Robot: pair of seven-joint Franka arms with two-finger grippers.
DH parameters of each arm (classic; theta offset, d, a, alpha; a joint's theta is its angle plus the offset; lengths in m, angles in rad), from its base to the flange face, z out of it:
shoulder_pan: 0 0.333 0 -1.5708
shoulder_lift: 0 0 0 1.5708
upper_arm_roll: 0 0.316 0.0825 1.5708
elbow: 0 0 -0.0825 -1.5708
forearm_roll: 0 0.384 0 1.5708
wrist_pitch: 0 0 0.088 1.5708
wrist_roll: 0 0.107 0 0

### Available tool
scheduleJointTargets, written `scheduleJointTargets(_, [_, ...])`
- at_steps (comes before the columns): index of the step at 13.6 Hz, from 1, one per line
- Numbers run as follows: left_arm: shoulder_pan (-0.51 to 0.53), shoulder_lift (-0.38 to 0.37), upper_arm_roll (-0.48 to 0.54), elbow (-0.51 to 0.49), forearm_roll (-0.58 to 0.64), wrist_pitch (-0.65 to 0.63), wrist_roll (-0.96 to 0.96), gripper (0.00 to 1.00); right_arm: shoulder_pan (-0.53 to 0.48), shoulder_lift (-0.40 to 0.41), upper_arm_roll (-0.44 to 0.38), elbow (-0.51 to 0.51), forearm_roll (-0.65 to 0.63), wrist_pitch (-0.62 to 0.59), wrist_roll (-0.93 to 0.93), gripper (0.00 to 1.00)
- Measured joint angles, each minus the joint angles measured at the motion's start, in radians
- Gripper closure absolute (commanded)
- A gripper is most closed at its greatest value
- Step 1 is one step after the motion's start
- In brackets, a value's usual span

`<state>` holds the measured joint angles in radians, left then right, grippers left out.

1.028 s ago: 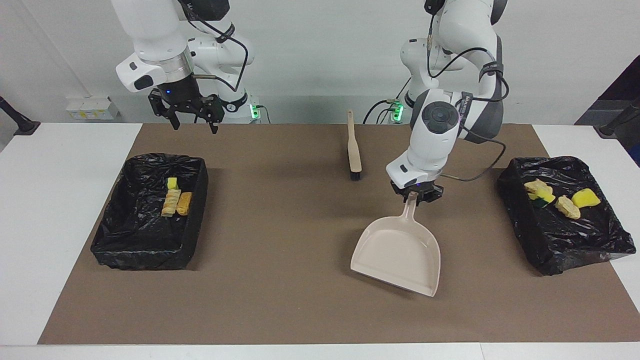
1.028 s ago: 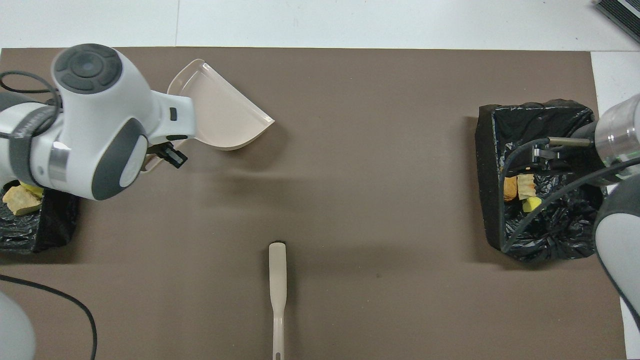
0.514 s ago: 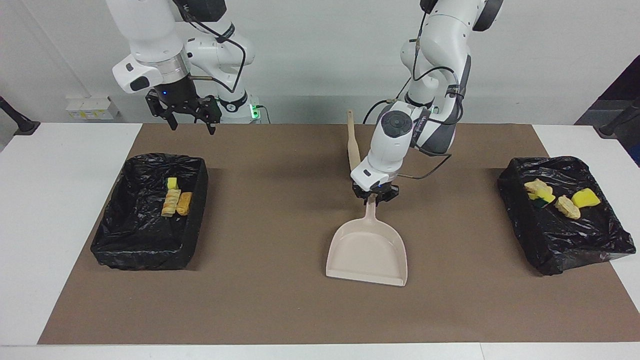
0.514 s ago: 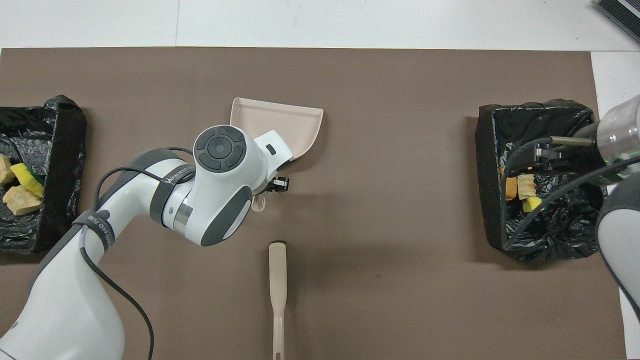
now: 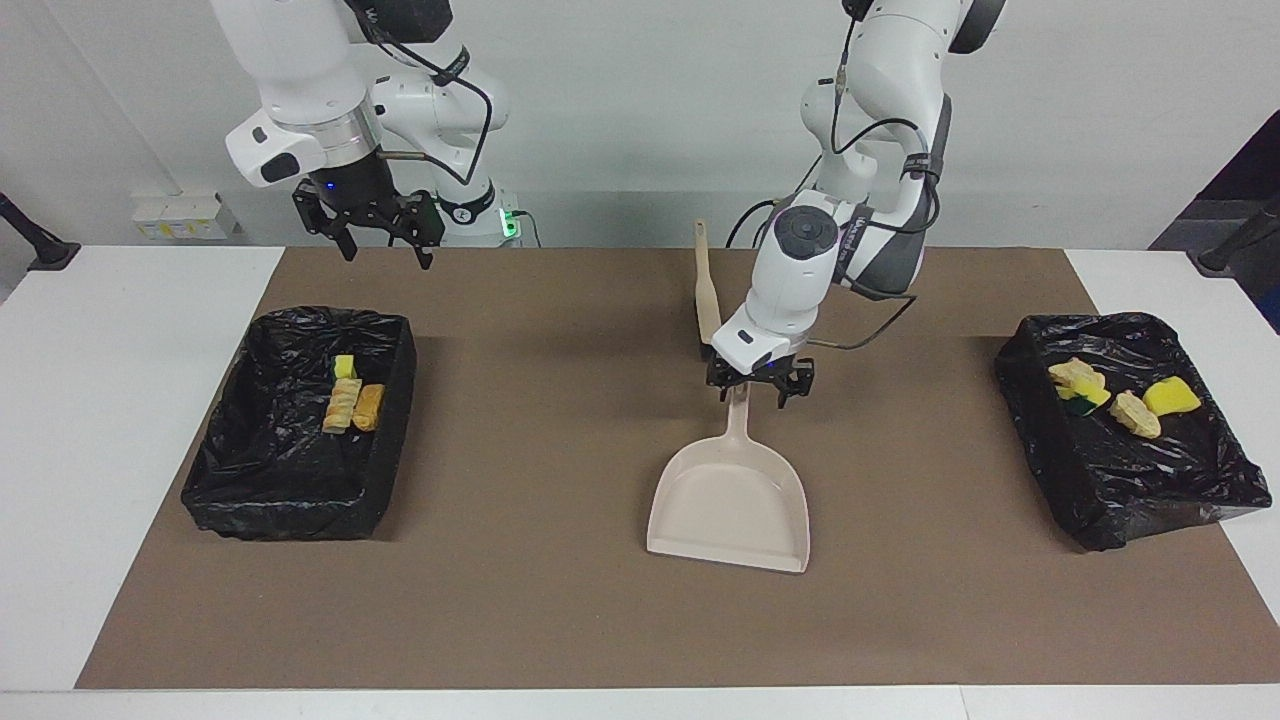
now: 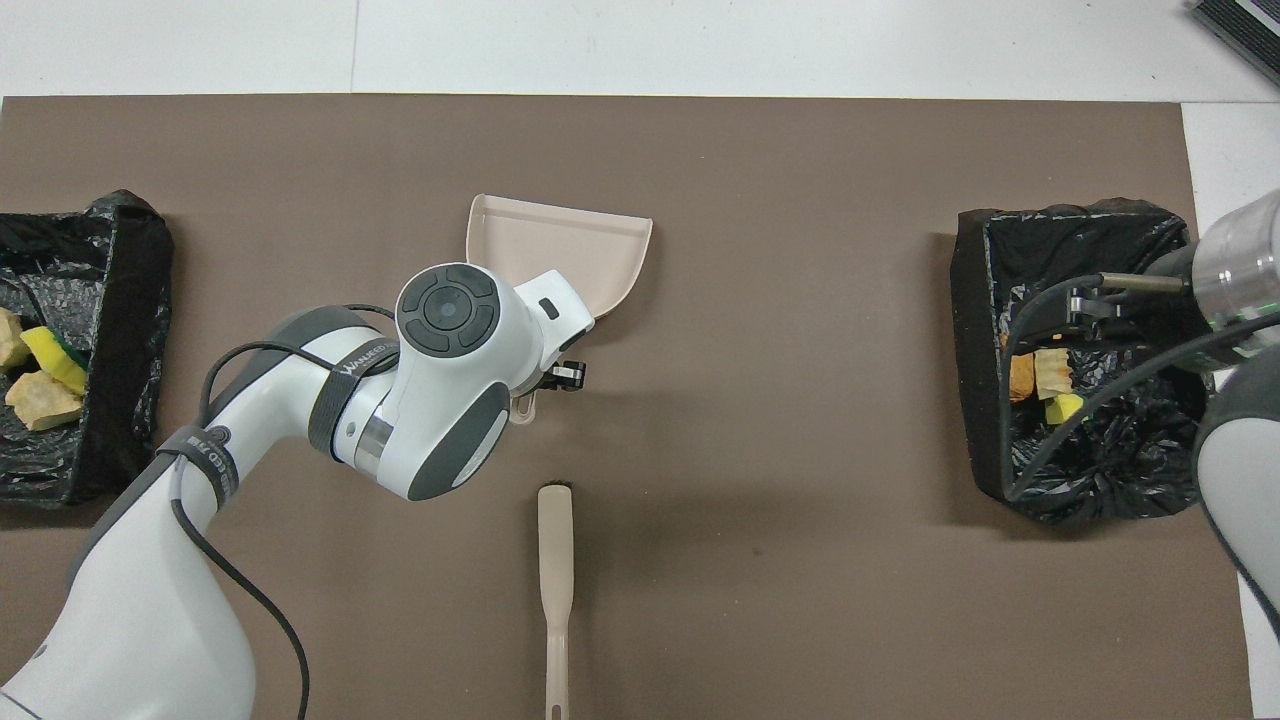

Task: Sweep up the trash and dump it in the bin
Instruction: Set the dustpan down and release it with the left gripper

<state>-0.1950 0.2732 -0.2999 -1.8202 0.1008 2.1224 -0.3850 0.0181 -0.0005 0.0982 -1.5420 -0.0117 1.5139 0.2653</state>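
the left gripper (image 5: 760, 385) has its fingers apart over the dustpan (image 5: 730, 505) handle. lift straight up so the pan stays flat. the trash (image 5: 352, 405) sits in both bins. the right gripper (image 5: 383, 235) waits, fingers apart.

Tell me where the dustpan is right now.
The dustpan lies flat on the brown mat mid-table, between the two bins, farther from the robots than the brush. The left gripper is open over its handle.
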Motion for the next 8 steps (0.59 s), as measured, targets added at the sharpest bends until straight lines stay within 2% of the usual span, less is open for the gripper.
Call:
scheduleJointTargets(3, [0.008, -0.038, 0.104, 0.043, -0.001, -0.044, 0.013, 0.00, -0.001, 0.000, -0.001, 0.000, 0.001, 0.000, 0.000, 0.00])
scheduleJointTargets(5, [0.008, -0.060, 0.160, 0.082, -0.004, -0.117, 0.047, 0.00, -0.001, 0.000, -0.001, 0.000, 0.003, 0.000, 0.000, 0.00])
scheduleJointTargets(8, [0.007, -0.083, 0.294, 0.180, -0.104, -0.268, 0.247, 0.00, -0.002, 0.000, -0.001, 0.000, 0.004, 0.000, 0.000, 0.00])
